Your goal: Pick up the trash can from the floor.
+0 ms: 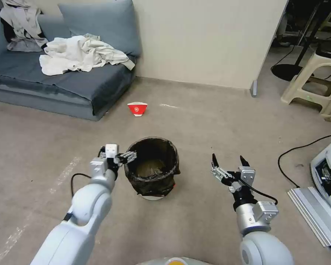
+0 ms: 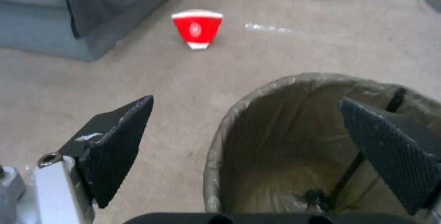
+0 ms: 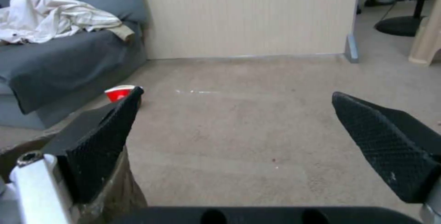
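Two open grippers flank the upright trash can at frame centre: left gripper straddling its rim, right gripper standing apart.

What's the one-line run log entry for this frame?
left gripper: open, straddling trash can rim | right gripper: open, beside can, apart | can on floor, not lifted

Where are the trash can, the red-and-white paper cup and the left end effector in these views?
trash can [image 1: 152, 167]: head view, on the black bag inside the rim.
paper cup [image 2: 196, 27]: left wrist view, on its red side.
left end effector [image 2: 243, 127]: left wrist view, midway between the open fingertips straddling the can's rim.
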### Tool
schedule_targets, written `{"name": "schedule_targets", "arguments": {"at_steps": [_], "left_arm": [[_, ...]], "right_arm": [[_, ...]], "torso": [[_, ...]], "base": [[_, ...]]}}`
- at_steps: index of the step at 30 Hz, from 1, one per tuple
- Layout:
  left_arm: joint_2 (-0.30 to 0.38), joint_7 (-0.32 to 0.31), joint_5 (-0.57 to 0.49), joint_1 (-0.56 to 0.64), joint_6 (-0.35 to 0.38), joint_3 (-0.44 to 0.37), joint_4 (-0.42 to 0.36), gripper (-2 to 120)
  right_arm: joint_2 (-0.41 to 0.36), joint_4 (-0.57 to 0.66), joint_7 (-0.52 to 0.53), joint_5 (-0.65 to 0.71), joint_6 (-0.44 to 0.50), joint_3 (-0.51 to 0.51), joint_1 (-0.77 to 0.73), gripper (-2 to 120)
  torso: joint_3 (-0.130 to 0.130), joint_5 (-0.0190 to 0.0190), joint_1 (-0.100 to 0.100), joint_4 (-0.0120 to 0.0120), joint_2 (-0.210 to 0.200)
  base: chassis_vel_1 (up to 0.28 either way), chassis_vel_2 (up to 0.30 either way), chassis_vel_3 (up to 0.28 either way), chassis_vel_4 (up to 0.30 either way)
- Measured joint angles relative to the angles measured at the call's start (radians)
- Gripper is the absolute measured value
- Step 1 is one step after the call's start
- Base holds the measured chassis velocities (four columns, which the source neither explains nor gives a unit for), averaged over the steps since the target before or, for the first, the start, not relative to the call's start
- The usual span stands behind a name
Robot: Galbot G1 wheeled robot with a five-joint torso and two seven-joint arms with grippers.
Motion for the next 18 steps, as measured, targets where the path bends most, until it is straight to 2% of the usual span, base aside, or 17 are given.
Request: {"name": "schedule_targets", "arguments": {"at_steps": [5, 6, 7, 10, 15, 18], "left_arm": [[-0.020, -0.055, -0.044, -0.043, 0.037, 0.027, 0.049, 100], [-0.031, -0.096, -0.081, -0.067, 0.059, 0.040, 0.073, 100], [-0.031, -0.096, -0.081, -0.067, 0.059, 0.040, 0.073, 100], [-0.044, -0.169, -0.140, -0.104, 0.116, 0.055, 0.104, 100], [-0.049, -0.224, -0.174, -0.137, 0.180, 0.064, 0.141, 100], [-0.052, -0.231, -0.184, -0.144, 0.197, 0.064, 0.150, 100]], "right_arm": [[-0.006, 0.000, 0.002, 0.001, 0.000, 0.007, -0.001, 100], [-0.007, 0.000, 0.002, 0.001, 0.000, 0.009, 0.000, 100], [-0.007, 0.000, 0.002, 0.001, 0.000, 0.009, 0.000, 100], [-0.006, -0.001, 0.003, 0.002, 0.001, 0.009, 0.003, 100], [-0.006, 0.001, 0.004, 0.003, 0.002, 0.009, 0.002, 100], [-0.008, 0.002, 0.004, 0.003, 0.003, 0.009, 0.001, 100]], "torso": [[0.000, 0.0000, 0.000, 0.0001, 0.000], [0.000, 0.0000, 0.000, 0.0001, 0.000], [0.000, 0.0000, 0.000, 0.0001, 0.000], [0.000, 0.0000, 0.000, 0.0000, 0.000], [0.000, 0.0001, 0.000, 0.0001, 0.000], [0.000, 0.0000, 0.000, 0.0001, 0.000]], "base": [[0.000, 0.000, 0.000, 0.000], [0.000, 0.000, 0.000, 0.000], [0.000, 0.000, 0.000, 0.000], [0.000, 0.000, 0.000, 0.000], [0.000, 0.000, 0.000, 0.000], [0.000, 0.000, 0.000, 0.000]]}}
